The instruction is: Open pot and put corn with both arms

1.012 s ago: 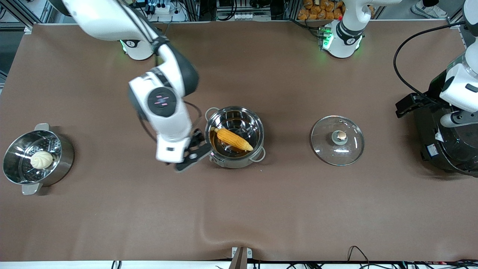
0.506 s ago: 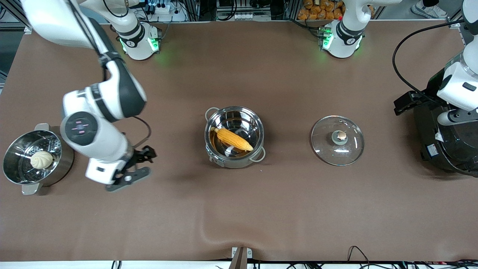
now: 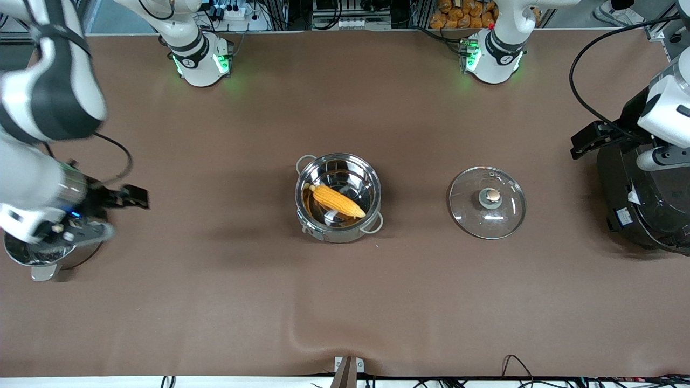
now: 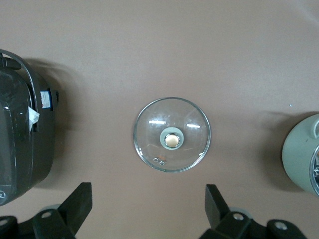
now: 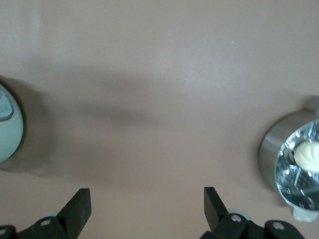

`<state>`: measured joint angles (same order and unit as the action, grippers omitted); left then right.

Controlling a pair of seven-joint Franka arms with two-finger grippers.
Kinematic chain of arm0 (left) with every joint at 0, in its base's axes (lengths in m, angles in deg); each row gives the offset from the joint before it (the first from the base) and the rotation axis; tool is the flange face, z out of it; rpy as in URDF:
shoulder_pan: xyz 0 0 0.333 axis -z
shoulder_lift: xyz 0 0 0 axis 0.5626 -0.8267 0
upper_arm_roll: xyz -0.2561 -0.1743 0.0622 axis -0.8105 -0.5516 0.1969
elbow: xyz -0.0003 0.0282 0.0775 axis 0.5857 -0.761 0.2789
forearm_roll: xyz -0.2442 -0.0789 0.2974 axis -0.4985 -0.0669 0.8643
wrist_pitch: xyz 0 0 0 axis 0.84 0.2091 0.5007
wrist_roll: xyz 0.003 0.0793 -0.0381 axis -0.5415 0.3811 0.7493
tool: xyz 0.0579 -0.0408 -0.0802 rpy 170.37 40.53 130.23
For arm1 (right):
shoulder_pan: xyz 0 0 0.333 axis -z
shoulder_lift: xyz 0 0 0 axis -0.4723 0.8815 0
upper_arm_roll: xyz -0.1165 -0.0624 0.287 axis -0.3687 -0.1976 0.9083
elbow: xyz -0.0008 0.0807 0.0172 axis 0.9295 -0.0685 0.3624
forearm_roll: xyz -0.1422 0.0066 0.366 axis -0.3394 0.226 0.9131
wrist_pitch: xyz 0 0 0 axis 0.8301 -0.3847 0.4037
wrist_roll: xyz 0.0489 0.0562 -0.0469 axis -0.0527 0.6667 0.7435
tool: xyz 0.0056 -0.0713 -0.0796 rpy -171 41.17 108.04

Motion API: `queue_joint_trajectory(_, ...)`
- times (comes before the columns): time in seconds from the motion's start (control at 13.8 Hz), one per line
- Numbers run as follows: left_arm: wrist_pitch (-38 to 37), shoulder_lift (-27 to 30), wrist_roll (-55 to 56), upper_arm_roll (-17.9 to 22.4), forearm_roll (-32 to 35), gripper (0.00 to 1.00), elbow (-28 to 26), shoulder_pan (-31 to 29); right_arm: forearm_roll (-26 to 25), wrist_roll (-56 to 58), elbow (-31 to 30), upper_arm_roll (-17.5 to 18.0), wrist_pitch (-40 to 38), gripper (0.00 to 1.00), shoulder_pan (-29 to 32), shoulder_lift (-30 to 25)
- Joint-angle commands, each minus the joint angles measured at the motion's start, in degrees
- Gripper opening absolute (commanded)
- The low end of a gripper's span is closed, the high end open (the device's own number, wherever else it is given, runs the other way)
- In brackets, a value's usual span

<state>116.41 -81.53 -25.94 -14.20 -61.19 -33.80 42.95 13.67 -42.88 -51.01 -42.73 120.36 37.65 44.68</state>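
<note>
The steel pot (image 3: 345, 235) stands open in the middle of the table, and the corn (image 3: 337, 200) lies inside it. Its glass lid (image 3: 487, 202) with the tan knob lies flat on the table beside it, toward the left arm's end. The left wrist view shows the lid (image 4: 172, 134) and the pot's wall (image 4: 301, 159). My left gripper (image 3: 587, 141) hangs open and empty over the black cooker's edge; its own view (image 4: 147, 204) shows it open. My right gripper (image 3: 114, 214) is open and empty (image 5: 144, 204) above the steamer pot's edge.
The steel steamer pot (image 3: 33, 260) with the white bun (image 5: 309, 154) stands at the right arm's end, mostly hidden by that arm in the front view. The big black cooker (image 3: 641, 210) stands at the left arm's end.
My right arm has swung away from beside the pot toward the steamer pot at its end of the table. The corn, pot and lid have not moved. The left arm barely shifted.
</note>
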Motion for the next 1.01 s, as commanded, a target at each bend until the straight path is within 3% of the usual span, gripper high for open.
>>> queue_joint_trajectory(0.0, -1.04, 0.86, -2.27, 0.66, -1.05, 1.0, 0.08, -0.19, 1.34, -0.26, -2.0, -1.48, -2.32, 1.0, 0.03, -5.09)
queue_joint_trajectory(0.14, -1.13, 1.65, -2.27, 0.75, -1.23, 1.0, 0.08, -0.28, 2.13, -0.88, -0.69, -7.96, -5.38, 1.0, -4.52, -6.5)
queue_joint_trajectory(0.29, -1.13, 1.74, -2.53, 1.88, -1.4, 1.0, 0.08, -0.28, 6.24, -0.88, 1.6, -18.93, -8.29, 1.0, -11.98, -7.29)
queue_joint_trajectory(0.36, -1.13, 1.74, -3.4, 2.58, -1.67, 1.0, -0.1, -0.28, 7.31, -0.97, 1.78, -22.3, -9.61, 1.0, -14.54, -7.9)
queue_joint_trajectory(0.8, -2.27, 2.71, -4.47, 3.47, -1.75, 1.0, -0.1, -0.19, 7.76, -2.62, 0.91, -22.59, -12.7, 1.0, -11.93, -13.09)
queue_joint_trajectory(0.94, -2.19, 1.92, -4.38, 3.03, -1.93, 1.0, -0.01, -0.54, 8.63, -4.39, -2.59, -22.59, -11.83, 1.0, -10.62, -14.93)
